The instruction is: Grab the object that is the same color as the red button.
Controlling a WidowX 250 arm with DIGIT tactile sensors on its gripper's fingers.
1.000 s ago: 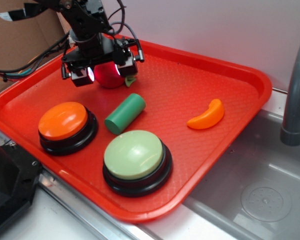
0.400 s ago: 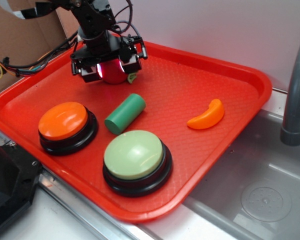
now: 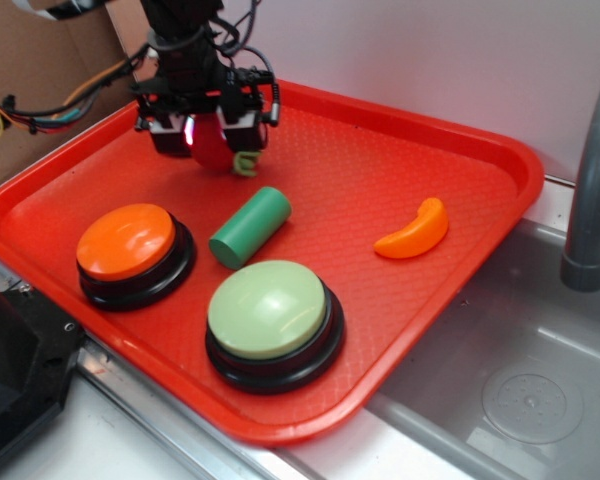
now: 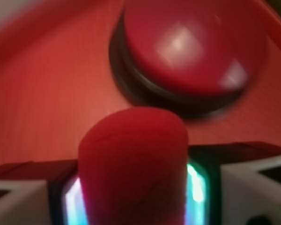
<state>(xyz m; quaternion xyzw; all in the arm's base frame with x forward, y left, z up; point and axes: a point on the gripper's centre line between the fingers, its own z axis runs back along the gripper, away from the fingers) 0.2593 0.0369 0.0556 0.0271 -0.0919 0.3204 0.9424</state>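
The object, a fuzzy dark-red toy fruit (image 3: 211,149) with a pale green leaf (image 3: 245,163), sits between the fingers of my gripper (image 3: 206,135) at the back left of the red tray (image 3: 400,160). The gripper is closing on it. In the wrist view the fruit (image 4: 133,154) fills the gap of the gripper (image 4: 133,192), lit pads on both sides. The red button (image 4: 192,47), a glossy dome on a black base, lies just beyond the fruit in that view. The arm hides it in the exterior view.
On the tray are a green cylinder (image 3: 250,227), an orange-topped button (image 3: 130,245), a pale green-topped button (image 3: 270,315) and an orange crescent toy (image 3: 415,232). A sink (image 3: 520,390) and grey faucet (image 3: 592,190) lie to the right, a cardboard box (image 3: 40,80) at the back left.
The gripper has begun to close on the fruit. The fruit now looks narrower between the fingers, with its leaf hanging below.
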